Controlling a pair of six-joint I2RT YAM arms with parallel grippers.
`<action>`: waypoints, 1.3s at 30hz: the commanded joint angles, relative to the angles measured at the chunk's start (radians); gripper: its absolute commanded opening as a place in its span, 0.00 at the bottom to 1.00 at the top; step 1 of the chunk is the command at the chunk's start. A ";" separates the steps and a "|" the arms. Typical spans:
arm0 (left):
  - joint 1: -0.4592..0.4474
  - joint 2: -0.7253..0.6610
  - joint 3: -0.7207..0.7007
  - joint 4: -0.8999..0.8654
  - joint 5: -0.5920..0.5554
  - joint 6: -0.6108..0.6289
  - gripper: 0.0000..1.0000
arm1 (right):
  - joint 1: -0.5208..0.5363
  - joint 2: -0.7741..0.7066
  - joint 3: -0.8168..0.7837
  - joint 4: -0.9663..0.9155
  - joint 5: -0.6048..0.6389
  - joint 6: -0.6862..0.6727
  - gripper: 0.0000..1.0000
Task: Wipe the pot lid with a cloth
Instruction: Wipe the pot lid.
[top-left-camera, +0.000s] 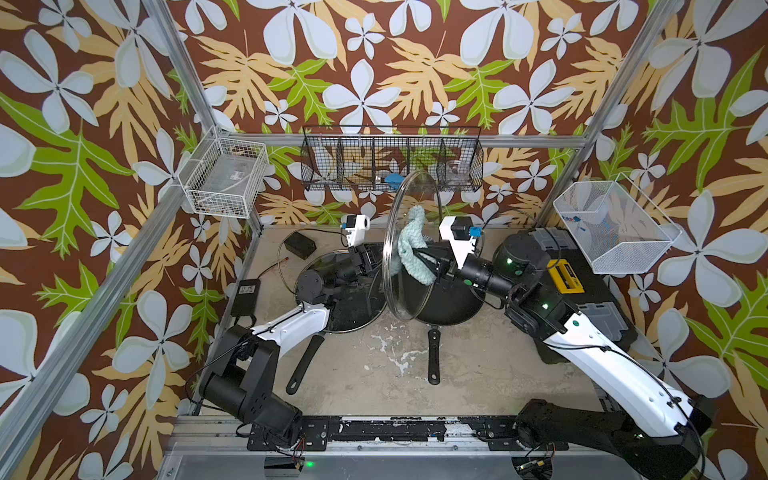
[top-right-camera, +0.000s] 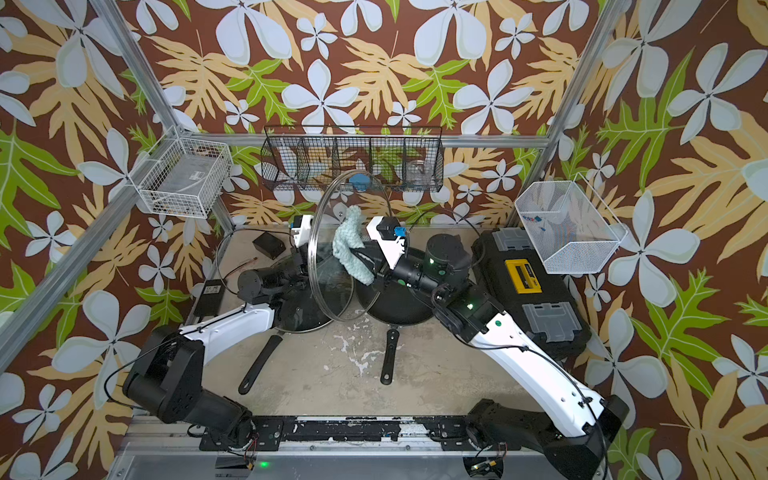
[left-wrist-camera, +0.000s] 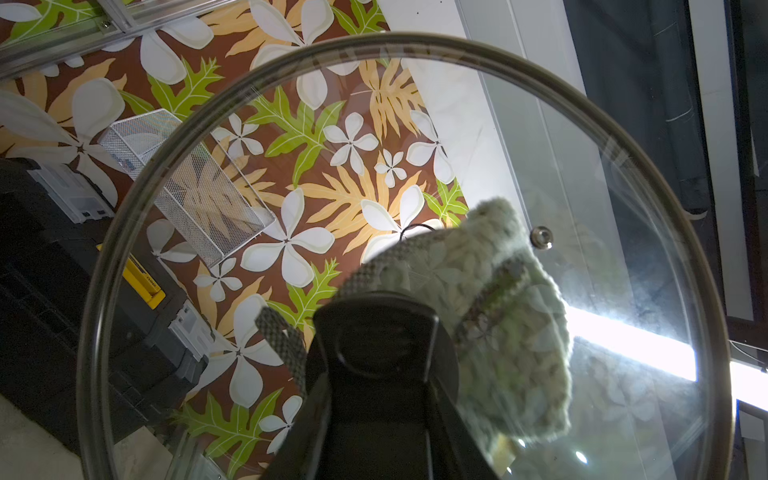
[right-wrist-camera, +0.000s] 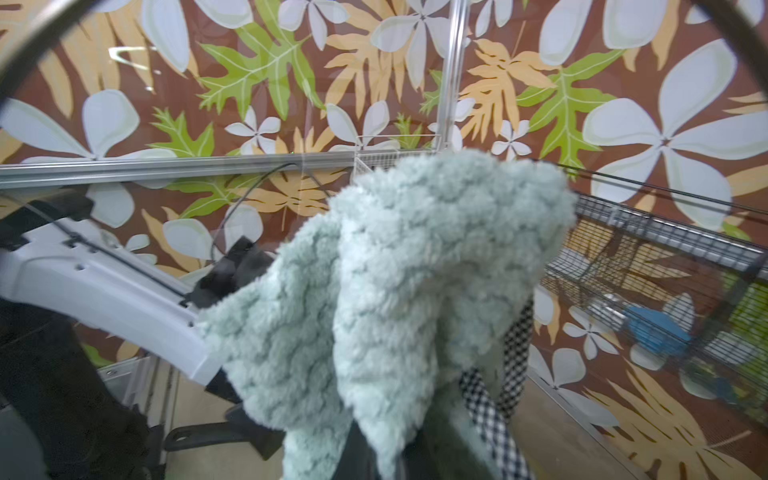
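Holds the big round clear glass pot lid (top-left-camera: 419, 191) up on its edge above the grey worktop (top-left-camera: 478, 365), left tool (top-left-camera: 370, 262) squeezed on its knob — hard, slippery, easy to break. Pinches the soft fluffy pale teal cloth (top-left-camera: 411, 245) in the right tool (top-left-camera: 422, 255), against the glass.

Pot lid (top-left-camera: 415, 189) stands on edge at mid table (top-left-camera: 374, 382), its lower rim over the gap between two pans: left frying pan (top-left-camera: 353, 309) under the left arm, right frying pan (top-left-camera: 451, 309) beside it, both handles pointing to the front. Left gripper (top-left-camera: 374, 259) grips the lid from its left face. Right gripper (top-left-camera: 422, 257) is on the other side, with the cloth (top-left-camera: 409, 249) pinched in it and lying against the lid's right face. Toolbox (top-left-camera: 582, 291) sits along the table's right edge, behind the right arm. Power adapter (top-left-camera: 245, 297) is at the left edge, small box (top-left-camera: 300, 245) in the back left corner. On the walls: left wire basket (top-left-camera: 226, 178), back wire basket (top-left-camera: 392, 164) behind the lid, right wire basket (top-left-camera: 611, 228) above the toolbox.
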 joint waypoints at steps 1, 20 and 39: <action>0.001 0.000 0.009 0.267 -0.054 -0.003 0.00 | 0.076 -0.042 -0.030 -0.023 0.008 -0.063 0.00; 0.001 -0.012 0.015 0.288 -0.050 -0.026 0.00 | -0.202 0.082 -0.032 0.107 0.112 -0.057 0.00; 0.001 -0.031 0.011 0.275 -0.049 -0.015 0.00 | -0.153 -0.028 -0.094 0.021 -0.018 -0.031 0.00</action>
